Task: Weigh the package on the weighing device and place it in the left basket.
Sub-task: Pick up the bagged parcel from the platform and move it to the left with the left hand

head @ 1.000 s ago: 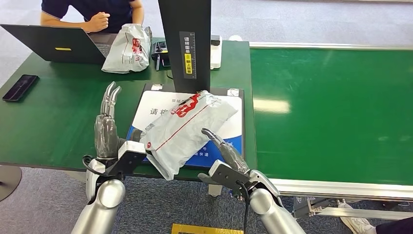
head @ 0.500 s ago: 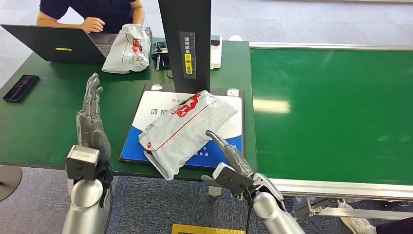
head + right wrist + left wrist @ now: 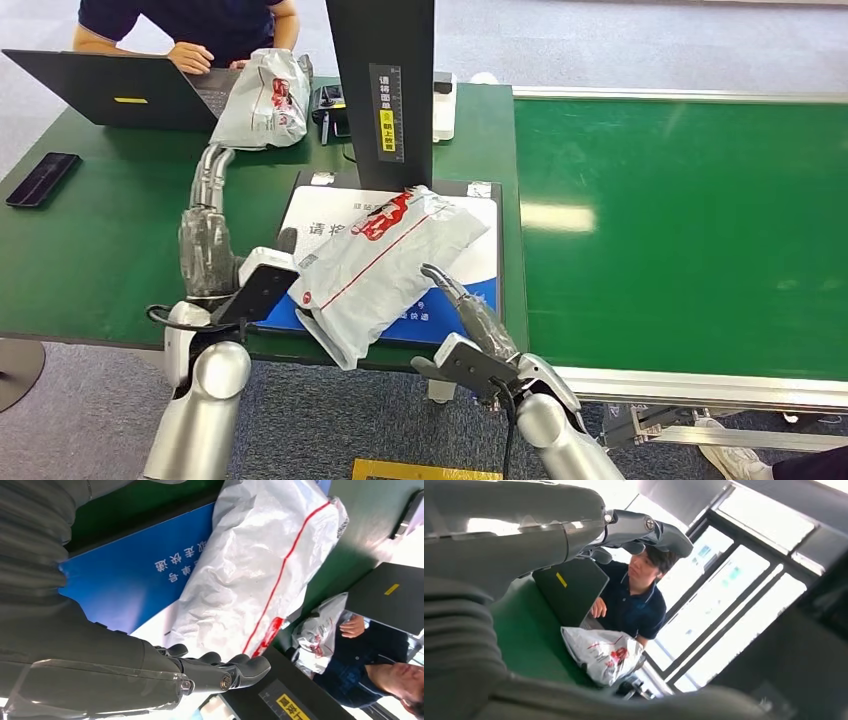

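Your left hand (image 3: 208, 235) stands just left of the blue-and-white weighing pad (image 3: 300, 235), fingers extended and apart, holding nothing. Your right hand (image 3: 470, 315) hovers by the crumpled white plastic package with red stripe (image 3: 385, 265), fingers straight, empty; contact unclear. The package lies across the pad. Left wrist view adds a person (image 3: 636, 597) behind a second white bag (image 3: 601, 652).

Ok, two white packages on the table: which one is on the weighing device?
The near package, lying across the blue-and-white weighing pad between the left hand and right hand. The other package sits farther back, beside the laptop.
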